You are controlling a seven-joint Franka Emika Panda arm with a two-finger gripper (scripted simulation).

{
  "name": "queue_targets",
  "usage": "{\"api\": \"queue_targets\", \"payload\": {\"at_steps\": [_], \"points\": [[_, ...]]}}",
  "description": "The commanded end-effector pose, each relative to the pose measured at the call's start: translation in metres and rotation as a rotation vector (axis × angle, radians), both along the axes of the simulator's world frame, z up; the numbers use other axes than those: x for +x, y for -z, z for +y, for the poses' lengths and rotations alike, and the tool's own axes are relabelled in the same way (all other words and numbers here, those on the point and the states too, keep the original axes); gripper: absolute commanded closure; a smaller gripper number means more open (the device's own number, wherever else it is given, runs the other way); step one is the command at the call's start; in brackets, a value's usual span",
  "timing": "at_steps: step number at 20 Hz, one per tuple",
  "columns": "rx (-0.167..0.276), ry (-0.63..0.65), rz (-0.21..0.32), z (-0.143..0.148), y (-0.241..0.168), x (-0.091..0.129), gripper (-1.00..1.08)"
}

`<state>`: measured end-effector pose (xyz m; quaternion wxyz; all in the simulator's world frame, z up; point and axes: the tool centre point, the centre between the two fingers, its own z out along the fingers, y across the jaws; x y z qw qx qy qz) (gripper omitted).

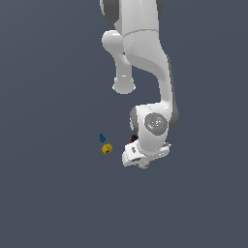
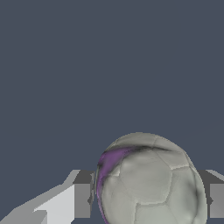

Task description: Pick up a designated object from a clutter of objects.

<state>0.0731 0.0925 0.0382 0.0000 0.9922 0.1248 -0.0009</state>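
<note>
Pincer [image 2: 148,199] closed on the whitish ball [image 2: 148,183], a finger [image 2: 82,199] on each side. Yellow cube [image 1: 107,148] and blue piece [image 1: 102,138] sit apart from it.

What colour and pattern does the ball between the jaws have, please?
The ball is whitish-grey with panel seams and a purple streak; the wrist view shows it best.

A whitish-grey ball [image 2: 148,181] with panel seams and a purple smear sits between my fingers [image 2: 83,199], touching both pads. Well aside on the grey floor lie a yellow cube [image 1: 107,148] and a tiny blue piece [image 1: 102,137].
</note>
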Motion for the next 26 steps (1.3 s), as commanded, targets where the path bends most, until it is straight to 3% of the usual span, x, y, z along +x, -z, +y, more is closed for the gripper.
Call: {"api": "queue_targets", "payload": {"at_steps": [1,12,26], "points": [[0.0,0.0,-0.002,-0.003,-0.004,-0.001,1.08],[0.0,0.0,-0.002,-0.038,-0.048,-0.022,1.08],[0.002,0.0,-0.002,-0.125,-0.159,-0.076,1.08]]}}
